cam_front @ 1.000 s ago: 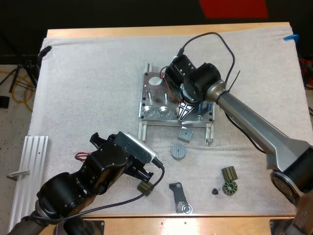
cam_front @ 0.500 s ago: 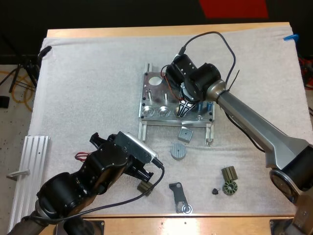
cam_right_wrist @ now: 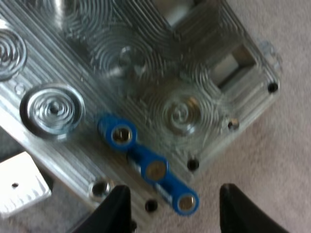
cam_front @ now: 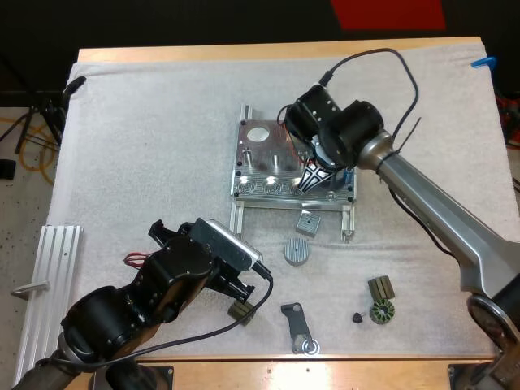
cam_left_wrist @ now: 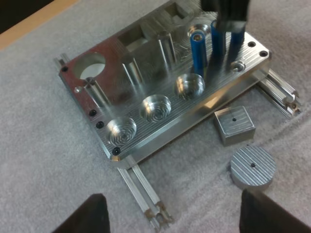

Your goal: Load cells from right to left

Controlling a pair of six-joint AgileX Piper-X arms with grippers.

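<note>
The wooden table [cam_front: 268,54] carries a white mat [cam_front: 146,146], and on the mat sits the metal fixture [cam_front: 252,158]. The right pincer [cam_front: 311,179] hangs over the fixture's near right corner, its fingers wide apart and pressing on nothing. The left pincer [cam_left_wrist: 175,216] waits off the fixture's near side, likewise spread wide and empty. Three blue cells [cam_right_wrist: 153,167] stand upright in a row at the fixture's right end, with three empty pockets [cam_left_wrist: 155,108] to their left. Loading looks about half done. The next cell belongs in the pocket just beside the standing three, lowered plumb; where it comes from I cannot tell. A round disc [cam_front: 296,251], a square block [cam_front: 307,221] and small dark parts [cam_front: 380,288] lie near the fixture's front.
</note>
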